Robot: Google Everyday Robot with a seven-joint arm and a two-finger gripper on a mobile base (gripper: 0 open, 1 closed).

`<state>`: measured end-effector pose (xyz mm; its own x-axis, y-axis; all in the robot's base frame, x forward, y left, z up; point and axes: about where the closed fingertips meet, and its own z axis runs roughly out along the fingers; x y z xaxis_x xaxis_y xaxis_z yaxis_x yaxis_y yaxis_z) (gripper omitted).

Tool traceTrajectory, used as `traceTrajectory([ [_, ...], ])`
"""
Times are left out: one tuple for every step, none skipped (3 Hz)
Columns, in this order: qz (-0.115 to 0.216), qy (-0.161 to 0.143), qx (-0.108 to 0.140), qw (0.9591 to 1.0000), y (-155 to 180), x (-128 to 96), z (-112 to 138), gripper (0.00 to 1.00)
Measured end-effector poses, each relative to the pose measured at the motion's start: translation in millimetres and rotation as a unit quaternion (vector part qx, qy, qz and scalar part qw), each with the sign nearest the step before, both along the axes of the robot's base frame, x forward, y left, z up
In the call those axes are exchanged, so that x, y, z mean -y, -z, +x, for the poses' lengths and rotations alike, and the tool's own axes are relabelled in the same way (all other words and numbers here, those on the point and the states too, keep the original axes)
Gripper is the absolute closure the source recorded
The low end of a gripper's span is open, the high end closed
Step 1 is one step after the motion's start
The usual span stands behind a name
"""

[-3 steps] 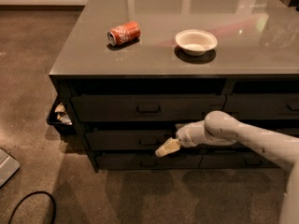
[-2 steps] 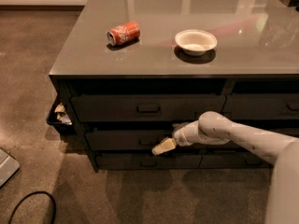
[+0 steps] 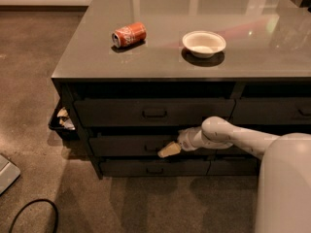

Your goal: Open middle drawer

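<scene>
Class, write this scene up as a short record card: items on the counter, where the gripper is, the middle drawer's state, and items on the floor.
Counter: orange can lying on its side; white bowl upright, apart from it
Gripper: gripper at the front of the middle drawer, next to its central handle
Middle drawer: interior not showing
Floor: dark bin at the cabinet's end; black cable

Gripper (image 3: 169,150): at the middle drawer (image 3: 121,145) front, by its centre.
Can (image 3: 129,34): lying on its side, above the drawer's left half.
Bowl (image 3: 204,43): upright, above the drawer's right end.
</scene>
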<state>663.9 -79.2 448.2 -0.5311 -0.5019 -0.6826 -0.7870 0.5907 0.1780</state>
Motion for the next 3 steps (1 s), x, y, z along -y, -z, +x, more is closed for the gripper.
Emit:
traceTrajectory([
  [0.000, 0.005, -0.004, 1.0000, 2.7, 3.8, -0.7, 0.33],
  [0.001, 0.007, -0.005, 1.0000, 2.7, 7.0, 0.2, 0.56],
  [0.001, 0.007, -0.005, 1.0000, -0.3, 8.4, 6.8, 0.64],
])
